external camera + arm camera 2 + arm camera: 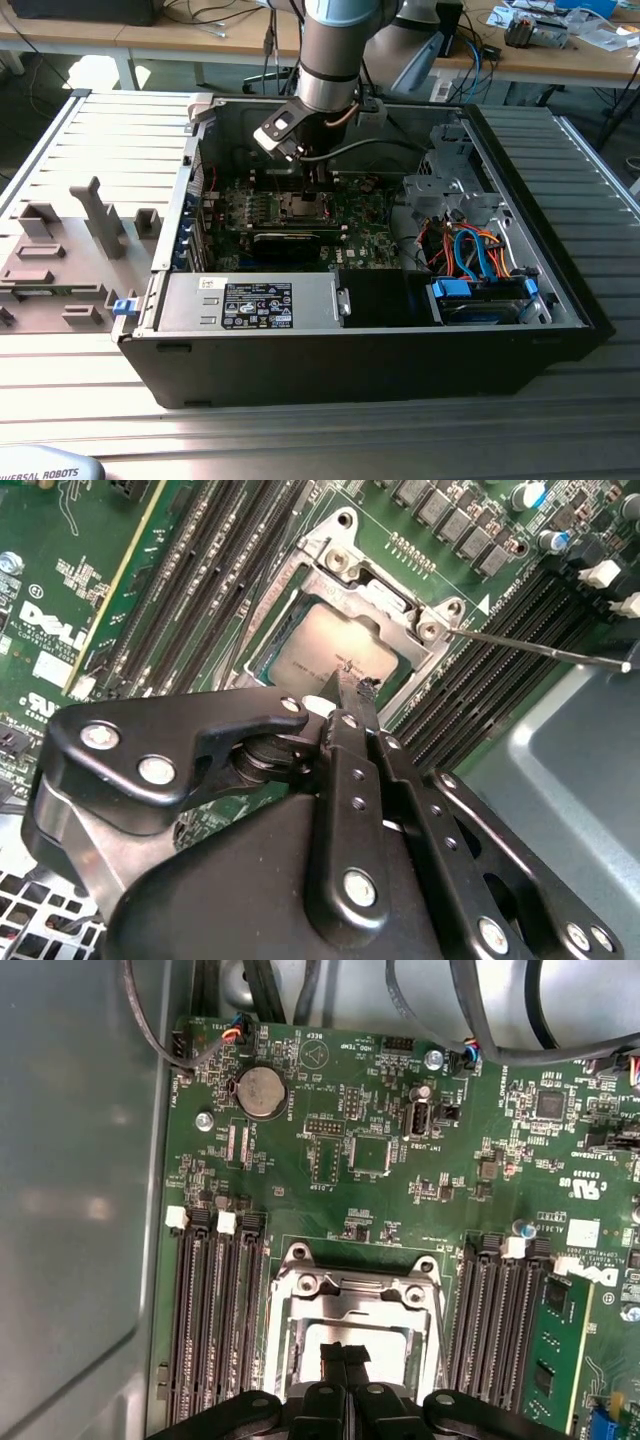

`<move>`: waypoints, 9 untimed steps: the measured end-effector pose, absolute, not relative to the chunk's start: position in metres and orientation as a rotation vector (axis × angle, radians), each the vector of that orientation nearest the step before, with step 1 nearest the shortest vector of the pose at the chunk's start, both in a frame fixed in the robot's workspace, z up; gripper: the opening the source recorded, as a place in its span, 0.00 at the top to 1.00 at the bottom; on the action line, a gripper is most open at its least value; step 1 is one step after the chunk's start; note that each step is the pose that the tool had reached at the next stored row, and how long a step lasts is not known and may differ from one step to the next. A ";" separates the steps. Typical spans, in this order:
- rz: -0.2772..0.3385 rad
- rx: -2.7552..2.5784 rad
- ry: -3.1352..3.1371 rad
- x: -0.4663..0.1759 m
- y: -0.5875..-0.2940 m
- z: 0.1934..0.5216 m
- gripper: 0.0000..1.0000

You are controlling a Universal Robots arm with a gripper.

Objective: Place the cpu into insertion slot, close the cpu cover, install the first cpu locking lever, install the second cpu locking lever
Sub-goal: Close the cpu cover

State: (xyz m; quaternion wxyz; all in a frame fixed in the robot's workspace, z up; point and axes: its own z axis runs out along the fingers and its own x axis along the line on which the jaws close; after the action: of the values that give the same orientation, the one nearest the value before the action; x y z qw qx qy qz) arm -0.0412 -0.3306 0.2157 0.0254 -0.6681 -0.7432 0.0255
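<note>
Inside the open computer case (560, 290), my gripper (308, 190) hangs over the motherboard's socket. The cpu (315, 650) lies flat in the insertion slot, silver-grey top up. The cpu cover (345, 565), a silvery frame, lies down around the cpu's edges. In both wrist views my black fingers are pressed together with nothing between them. Their tips (352, 688) sit just over the cpu's near edge, next to the cover. The first wrist view shows the gripper (345, 1353) above the cpu (385, 1338) and the cover (350, 1290). A thin metal locking lever (540, 647) sticks out sideways from the socket corner, unlatched.
Black memory slots (215, 1320) flank the socket on both sides. The grey case wall (70, 1210) stands close by, with cables (180, 1050) above the board. A power supply (250, 300) and a drive bay with coloured cables (480, 260) fill the case front. Grey fixtures (95, 215) stand at the exterior view's left.
</note>
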 end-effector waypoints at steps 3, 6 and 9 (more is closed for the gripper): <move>0.079 -2.065 -2.298 -0.046 -0.331 0.214 0.89; 0.078 -2.066 -2.298 -0.053 -0.331 0.213 0.89; 0.079 -2.065 -2.298 -0.057 -0.331 0.212 0.89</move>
State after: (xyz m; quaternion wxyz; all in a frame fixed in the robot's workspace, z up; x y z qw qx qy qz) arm -0.0568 -0.3306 0.2125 0.0254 -0.6680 -0.7433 0.0255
